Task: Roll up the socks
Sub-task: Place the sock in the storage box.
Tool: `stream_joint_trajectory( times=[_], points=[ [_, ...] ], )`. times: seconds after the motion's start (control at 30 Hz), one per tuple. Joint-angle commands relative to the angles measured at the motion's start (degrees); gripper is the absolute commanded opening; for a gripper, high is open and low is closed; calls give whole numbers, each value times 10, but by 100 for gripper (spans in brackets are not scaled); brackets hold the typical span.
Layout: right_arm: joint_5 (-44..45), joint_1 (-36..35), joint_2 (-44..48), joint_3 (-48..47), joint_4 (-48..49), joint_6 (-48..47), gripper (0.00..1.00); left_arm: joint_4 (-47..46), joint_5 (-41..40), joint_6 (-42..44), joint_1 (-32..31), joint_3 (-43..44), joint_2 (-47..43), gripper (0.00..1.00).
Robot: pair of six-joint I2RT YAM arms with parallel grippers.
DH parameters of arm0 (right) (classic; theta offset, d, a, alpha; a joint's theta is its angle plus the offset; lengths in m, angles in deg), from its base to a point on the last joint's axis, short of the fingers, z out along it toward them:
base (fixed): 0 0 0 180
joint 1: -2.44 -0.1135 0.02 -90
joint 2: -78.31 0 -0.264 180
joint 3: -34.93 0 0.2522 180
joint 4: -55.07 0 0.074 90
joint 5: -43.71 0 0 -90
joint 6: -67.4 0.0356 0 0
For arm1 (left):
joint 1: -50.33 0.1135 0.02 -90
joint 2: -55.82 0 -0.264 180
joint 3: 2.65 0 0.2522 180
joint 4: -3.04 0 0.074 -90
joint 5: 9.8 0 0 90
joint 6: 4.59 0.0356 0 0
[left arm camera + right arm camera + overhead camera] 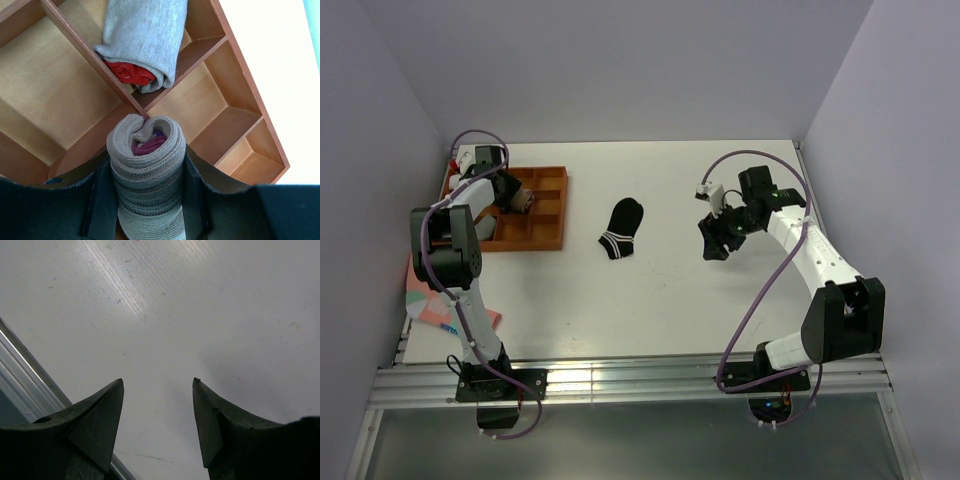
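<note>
At the upper left of the top view, the left gripper [520,198] reaches over an orange-brown wooden compartment tray [560,212]. Its fingers [100,187] pinch a tan ribbed sock [147,150], wound into a tight roll with maroon and purple showing at its core. The roll hangs above a divider junction of the tray [250,85]; whether it touches the wood cannot be told. One compartment beyond it holds a grey rolled bundle [145,40] with red inside.

By this evidence the first sock is rolled and about to be stowed. The second is not begun. A black short sock [622,229] with a white-striped cuff lies flat and unrolled at mid-frame, well apart from both arms.

At centre right, the right gripper [713,243] hovers with its jaws spread wide and nothing between them [157,382].

The surface is a smooth white table [670,310], faintly scuffed and speckled in the right wrist view [200,300]. A ridged metal rail [620,380] runs along its near edge. A pink cloth [425,300] lies at the lower left edge. Plain pale lavender-grey walls [620,60] close in the table on three sides.
</note>
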Motion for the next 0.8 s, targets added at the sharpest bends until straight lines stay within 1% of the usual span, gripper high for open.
stream_joint_trajectory(
  times=[0.0,0.27,0.4,0.63,0.77],
  points=[
    [5,4,4,7,13,-9,65,110,42,45,-9,-44,40,0],
    [7,4,18,21,14,-11,65,133,84,87,-9,-33,27,0],
    [8,3,23,19,12,-11,65,143,93,100,-8,-33,15,0],
    [13,4,25,23,13,-12,65,189,103,134,-6,0,29,0],
    [11,3,26,25,16,-12,65,197,117,148,-2,13,28,1]
  ],
)
